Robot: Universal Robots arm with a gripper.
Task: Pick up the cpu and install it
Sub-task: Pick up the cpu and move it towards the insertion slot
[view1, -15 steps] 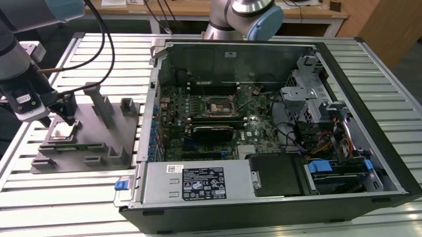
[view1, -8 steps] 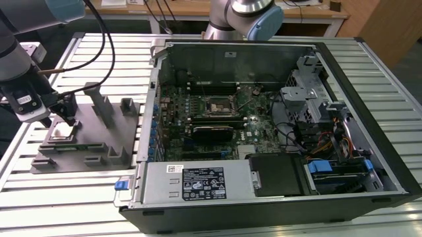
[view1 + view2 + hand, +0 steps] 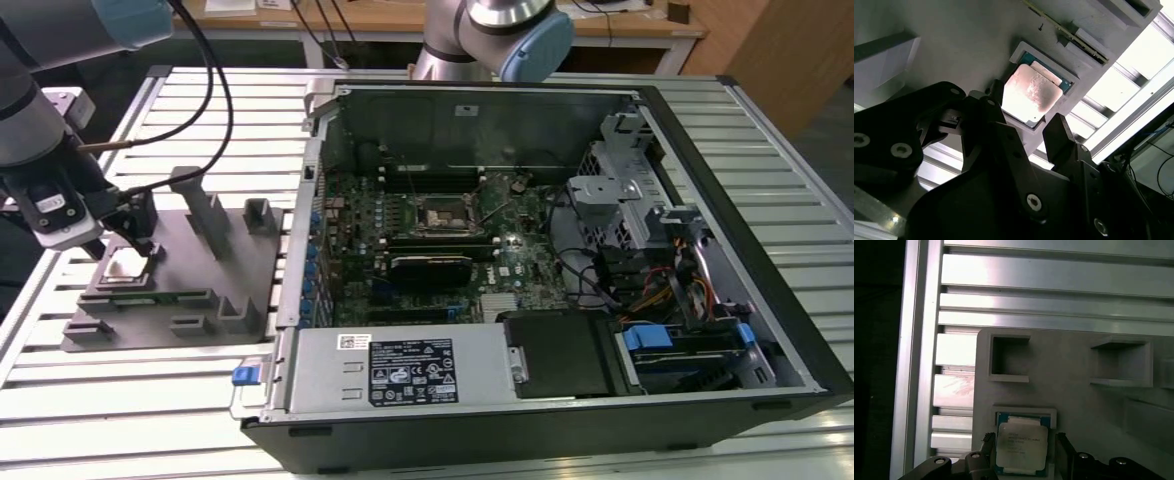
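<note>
The gripper point(image 3: 1026, 107) is found open, the cpu point(image 3: 1030, 92) being seated between its jaws in the grey holder point(image 3: 969, 45); opposite edges should be gripped squarely and lifted level.

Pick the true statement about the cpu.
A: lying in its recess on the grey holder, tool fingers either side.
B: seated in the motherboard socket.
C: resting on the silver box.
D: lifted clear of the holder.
A: in both wrist views the cpu lies flat in a recess of the grey holder, with the open tool straddling it.
</note>
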